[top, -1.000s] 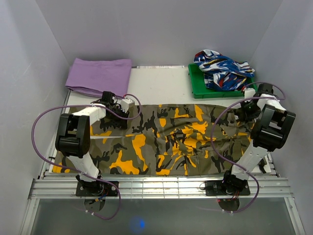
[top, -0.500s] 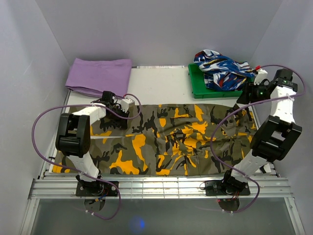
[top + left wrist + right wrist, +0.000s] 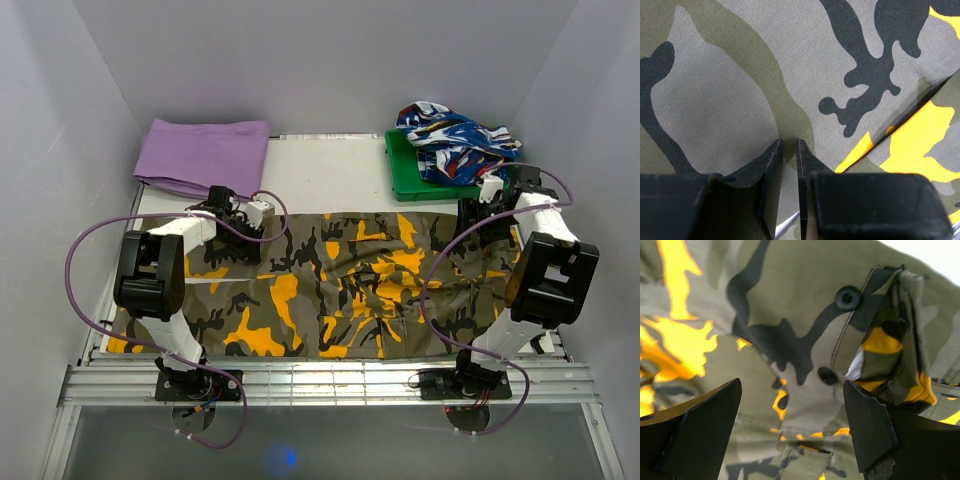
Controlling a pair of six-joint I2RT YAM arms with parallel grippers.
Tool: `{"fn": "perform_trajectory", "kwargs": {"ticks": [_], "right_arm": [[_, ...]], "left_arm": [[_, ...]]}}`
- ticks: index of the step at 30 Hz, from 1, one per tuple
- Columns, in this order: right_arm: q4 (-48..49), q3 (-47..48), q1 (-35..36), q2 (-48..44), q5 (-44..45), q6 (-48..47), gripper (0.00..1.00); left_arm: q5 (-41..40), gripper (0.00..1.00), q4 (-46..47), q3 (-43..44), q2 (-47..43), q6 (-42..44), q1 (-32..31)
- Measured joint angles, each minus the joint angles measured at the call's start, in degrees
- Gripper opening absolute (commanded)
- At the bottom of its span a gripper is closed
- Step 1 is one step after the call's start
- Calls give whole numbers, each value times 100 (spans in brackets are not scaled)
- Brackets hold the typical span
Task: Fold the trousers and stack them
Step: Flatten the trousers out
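The camouflage trousers [image 3: 330, 290] lie spread across the table from left to right, with the waist at the right. My left gripper [image 3: 243, 238] sits low on the far leg, near the gap between the legs. In the left wrist view its jaws [image 3: 789, 142] stand nearly together, resting on the olive cloth [image 3: 730, 90]. My right gripper [image 3: 468, 218] hovers over the far corner of the waist. In the right wrist view it [image 3: 792, 385] stands wide open above the buttoned waistband [image 3: 790, 305], holding nothing.
A folded purple cloth [image 3: 205, 155] lies at the back left. A green tray [image 3: 405, 178] at the back right holds a blue, white and red garment [image 3: 455, 140]. Bare white table [image 3: 330, 170] lies between them. Walls close in on both sides.
My right gripper has opened wide; its arm swung up toward the green tray, then came back down over the waist. The left gripper and the trousers have stayed put.
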Motion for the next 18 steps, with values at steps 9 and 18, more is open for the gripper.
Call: {"fn": "perform_trajectory", "kwargs": {"ticks": [9,18], "right_arm": [[1108,-592,273,-136,1165,166,90],[1578,-804,302,-118,1447,203,87]], "left_arm": [[0,29,11,0,0,-46,2],[7,28,17,0,11,-66,4]]}}
